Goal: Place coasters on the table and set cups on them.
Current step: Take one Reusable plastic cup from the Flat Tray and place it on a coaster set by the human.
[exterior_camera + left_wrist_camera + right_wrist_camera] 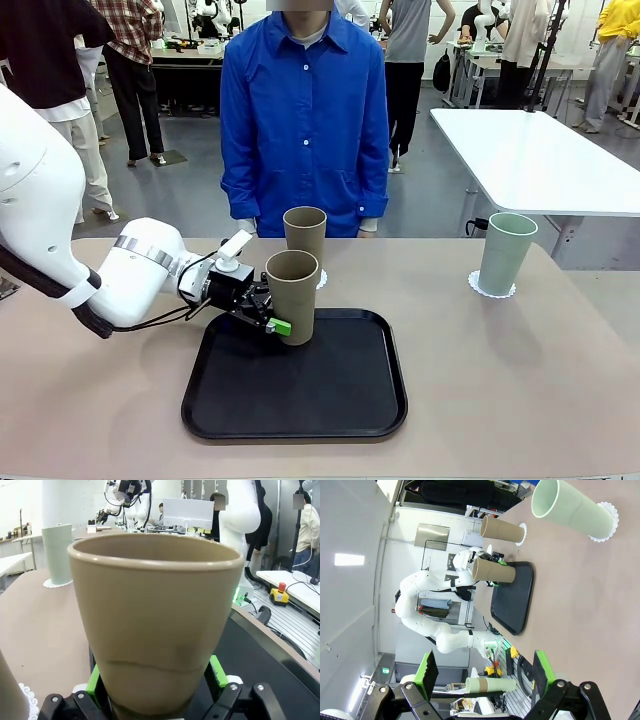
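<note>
My left gripper [284,312] is shut on a tan cup [291,296] low on its sides, over the rear part of the black tray [300,400]. In the left wrist view this cup [150,625] sits between the green pads [216,672]. A second tan cup [305,230] stands on a lacy white coaster [321,278] just behind the tray. The mint green cup [507,252] stands on its coaster [492,289] at the right of the table [520,380]. My right gripper [484,670] hangs open, holding nothing, high above the table and far from the cups.
A person in a blue shirt [304,120] stands at the table's far edge behind the tan cups. A white-topped table [530,150] stands at the back right. The tray holds nothing apart from the gripped cup.
</note>
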